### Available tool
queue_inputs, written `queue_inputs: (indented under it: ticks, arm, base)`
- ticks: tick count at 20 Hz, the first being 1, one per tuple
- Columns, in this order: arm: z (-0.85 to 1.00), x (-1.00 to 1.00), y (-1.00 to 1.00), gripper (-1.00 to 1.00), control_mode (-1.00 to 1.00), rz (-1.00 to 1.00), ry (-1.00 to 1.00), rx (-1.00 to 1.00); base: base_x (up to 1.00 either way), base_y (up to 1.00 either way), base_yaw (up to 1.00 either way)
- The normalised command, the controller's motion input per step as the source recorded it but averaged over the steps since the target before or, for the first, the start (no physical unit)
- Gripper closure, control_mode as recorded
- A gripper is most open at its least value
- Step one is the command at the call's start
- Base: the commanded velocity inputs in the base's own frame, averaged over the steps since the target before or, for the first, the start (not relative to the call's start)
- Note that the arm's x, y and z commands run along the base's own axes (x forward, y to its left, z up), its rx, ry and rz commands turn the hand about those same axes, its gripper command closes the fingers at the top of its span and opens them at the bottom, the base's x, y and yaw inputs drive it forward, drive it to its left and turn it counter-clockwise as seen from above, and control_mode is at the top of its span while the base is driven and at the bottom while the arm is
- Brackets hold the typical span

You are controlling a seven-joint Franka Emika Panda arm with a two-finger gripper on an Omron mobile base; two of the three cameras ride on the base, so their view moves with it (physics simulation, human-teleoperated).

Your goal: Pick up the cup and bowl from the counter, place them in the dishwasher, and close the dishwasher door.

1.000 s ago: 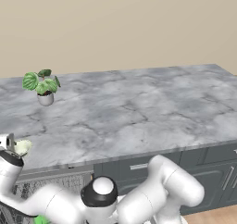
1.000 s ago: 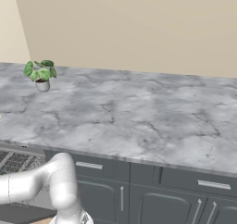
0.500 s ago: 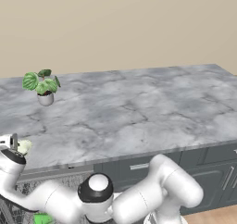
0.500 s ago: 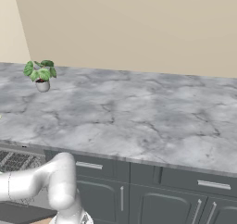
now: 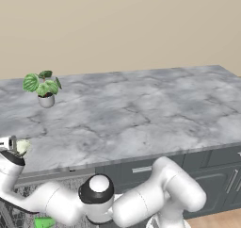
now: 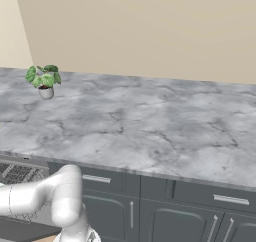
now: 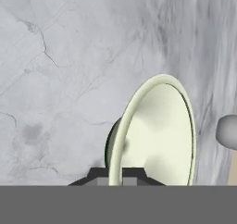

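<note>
At the left front edge of the marble counter (image 5: 132, 114) my gripper (image 5: 13, 145) is shut on the pale cream-greenish bowl (image 5: 22, 147). In the hand view the bowl (image 7: 159, 135) stands tilted on its side over the counter (image 7: 60, 56). Its rim runs down between the two fingertips of the gripper (image 7: 115, 174), which pinch it. A bright green cup (image 5: 44, 221) shows low down in the wire rack of the dishwasher (image 5: 10, 212), below the counter edge. The rack of the dishwasher (image 6: 17, 173) also shows under the counter (image 6: 140, 121); the dishwasher door shows in part.
A white pot with a leafy plant (image 5: 45, 100) stands at the counter's back left, well away from the hand; the same plant pot (image 6: 45, 92) shows from the other side. Dark grey drawers with silver handles (image 6: 230, 199) line the cabinet front to the right.
The jaws have stayed shut on the bowl's rim. The hand has stayed about level at the counter's left edge. The plant has not moved.
</note>
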Motion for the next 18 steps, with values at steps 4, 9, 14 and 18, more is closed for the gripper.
queue_inputs:
  ticks: [4, 9, 14, 18]
  arm:
    - [-0.11, -0.34, 0.0, 1.0, -1.0, 0.0, -0.07, 0.02]
    - [0.0, -0.81, -0.24, 1.0, -1.0, 0.0, -0.17, 0.0]
    - [0.0, -0.69, -0.45, 1.0, -1.0, -0.01, -0.15, 0.02]
    - [-0.07, -0.59, -0.66, 1.0, -1.0, -0.05, -0.08, 0.09]
  base:
    - [0.0, 0.0, 0.0]
    - [0.0, 0.0, 0.0]
    - [0.0, 0.0, 0.0]
    - [0.0, 0.0, 0.0]
